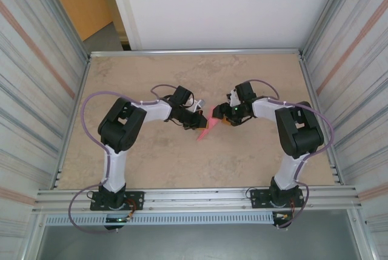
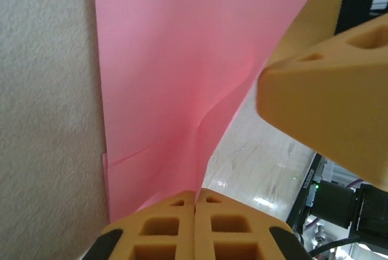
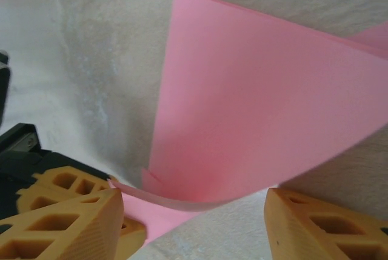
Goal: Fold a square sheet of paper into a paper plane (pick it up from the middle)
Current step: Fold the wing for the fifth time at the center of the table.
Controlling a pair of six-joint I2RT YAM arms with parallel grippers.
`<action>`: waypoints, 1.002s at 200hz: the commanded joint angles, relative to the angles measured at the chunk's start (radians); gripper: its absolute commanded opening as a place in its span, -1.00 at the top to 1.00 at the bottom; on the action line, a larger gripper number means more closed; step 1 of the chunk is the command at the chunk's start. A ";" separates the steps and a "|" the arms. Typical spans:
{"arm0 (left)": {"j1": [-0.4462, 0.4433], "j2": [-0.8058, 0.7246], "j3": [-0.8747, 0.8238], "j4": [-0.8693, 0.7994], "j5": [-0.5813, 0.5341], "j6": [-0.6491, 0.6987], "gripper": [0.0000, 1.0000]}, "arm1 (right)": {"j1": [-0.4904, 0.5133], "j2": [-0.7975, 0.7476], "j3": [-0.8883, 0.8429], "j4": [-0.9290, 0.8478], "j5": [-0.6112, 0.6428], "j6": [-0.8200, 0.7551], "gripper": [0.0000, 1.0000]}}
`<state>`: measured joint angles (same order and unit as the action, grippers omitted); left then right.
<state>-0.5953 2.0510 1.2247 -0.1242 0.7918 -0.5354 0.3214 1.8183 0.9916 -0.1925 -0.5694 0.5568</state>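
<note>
Left claw (image 2: 195, 198) clamped on pink paper (image 2: 182, 60); right claw (image 3: 194, 211) apart, straddling paper's lower edge.

Top view: bright, diffuse light; only faint soft shadows are cast on the desk (image 1: 157, 163) under the arms. Side walls are bowed by lens distortion. L wrist: glare spots are seen on desk, and the left hand (image 2: 195, 196) is rendered out of focus. R wrist: a soft shadow is thrown left of the pink paper (image 3: 254, 126).

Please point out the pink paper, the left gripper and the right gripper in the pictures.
pink paper (image 2: 176, 66), left wrist view, middle of its flat face.
left gripper (image 2: 195, 196), left wrist view, seam between its shut fingertips.
right gripper (image 3: 194, 202), right wrist view, midway between its open fingertips.
</note>
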 commanded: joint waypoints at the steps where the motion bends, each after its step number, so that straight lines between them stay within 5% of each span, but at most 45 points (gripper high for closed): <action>1: 0.011 0.011 0.010 0.030 0.036 -0.048 0.91 | 0.007 0.030 0.025 -0.043 0.035 -0.034 -0.20; 148: 0.016 -0.026 -0.031 0.034 0.000 -0.060 0.58 | 0.047 0.158 0.124 -0.183 0.179 -0.026 -0.08; 200: 0.009 -0.140 -0.071 0.007 -0.134 -0.048 0.43 | 0.052 0.178 0.140 -0.204 0.187 -0.021 -0.08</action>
<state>-0.5880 2.0010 1.1755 -0.1047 0.7288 -0.5987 0.3489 1.9053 1.1488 -0.4107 -0.4805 0.5411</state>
